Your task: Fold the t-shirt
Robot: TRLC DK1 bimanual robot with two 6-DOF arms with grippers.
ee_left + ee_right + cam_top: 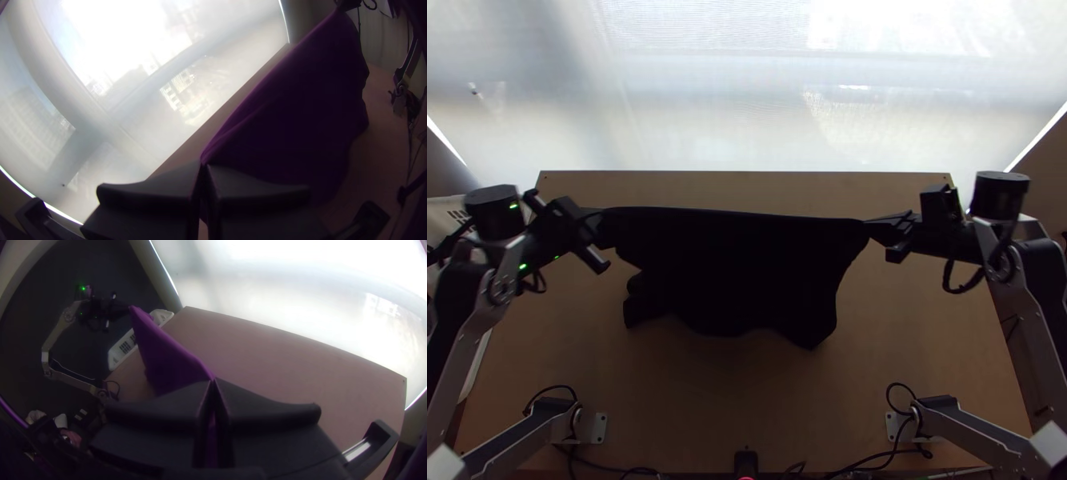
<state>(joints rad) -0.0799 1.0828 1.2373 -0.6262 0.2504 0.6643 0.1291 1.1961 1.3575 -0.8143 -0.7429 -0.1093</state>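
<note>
Top view has the t-shirt (739,272) hanging over the worktop (739,408), left gripper (605,218) and right gripper (867,222) each pinching one end of its far edge. Best lower both evenly, that edge taut. Left wrist view reveals creases beside the pinch; from above, plain darkness.

The left arm (463,352) and right arm (1045,280) share silver-grey links (1033,324), black joints (459,288) and drum-shaped black housings (1001,192). Black cables (959,290) loop out; small green lights (523,266) dot the left arm. The fingers (151,193) are wide, flat, dark, tapering towards their tips
</note>
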